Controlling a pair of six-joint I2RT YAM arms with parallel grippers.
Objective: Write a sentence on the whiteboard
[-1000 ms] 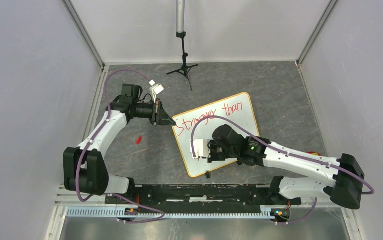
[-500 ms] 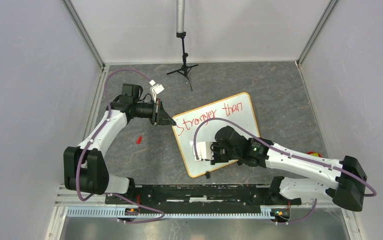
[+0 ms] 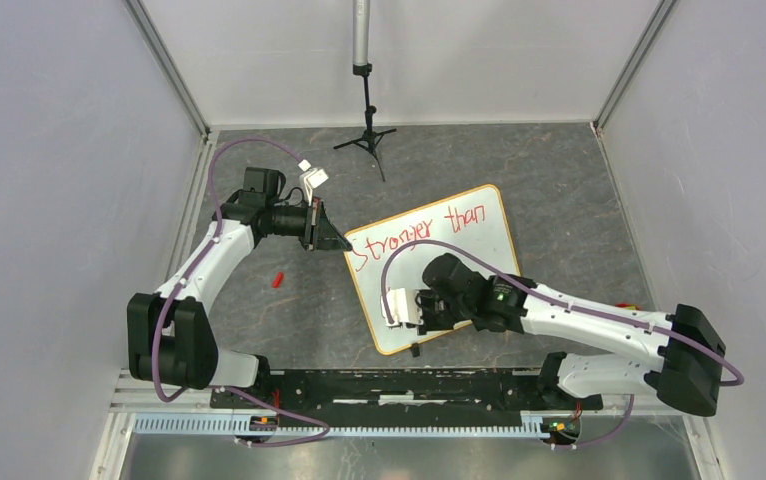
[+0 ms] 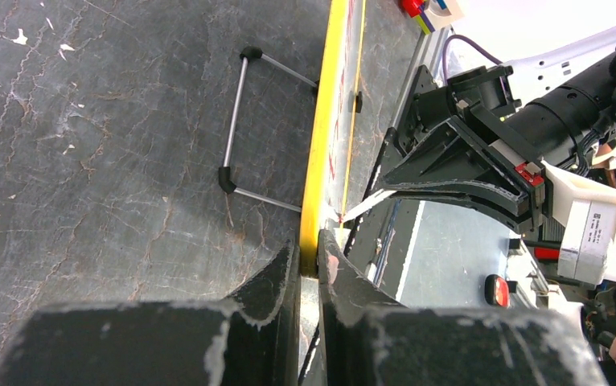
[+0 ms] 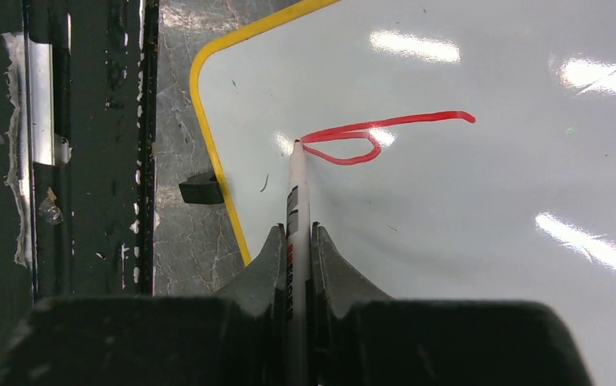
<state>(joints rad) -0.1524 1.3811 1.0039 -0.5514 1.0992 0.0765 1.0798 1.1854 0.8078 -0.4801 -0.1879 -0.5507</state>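
I have the left jaws closed narrow on the thin yellow frame of the rectangular white whiteboard [image 3: 494, 245], pinching the corner nearest that arm. In the left wrist view the frame edge runs straight ahead from between the jaw tips. The board stands propped at a slant on the dark grey marbled bench [image 3: 299, 315]. The right jaws are clamped on a slim white-barrelled marker [image 5: 297, 201], which pokes out ahead of them. Its tip touches the board at the end of a fresh red loop stroke [image 5: 361, 137]. Just left of those jaws, a small black clip foot [image 5: 202, 190] sits at the frame. The red cursive sentence [image 3: 424, 235], reading "Stronger than", runs beyond the right jaws, starting beside the left jaws.
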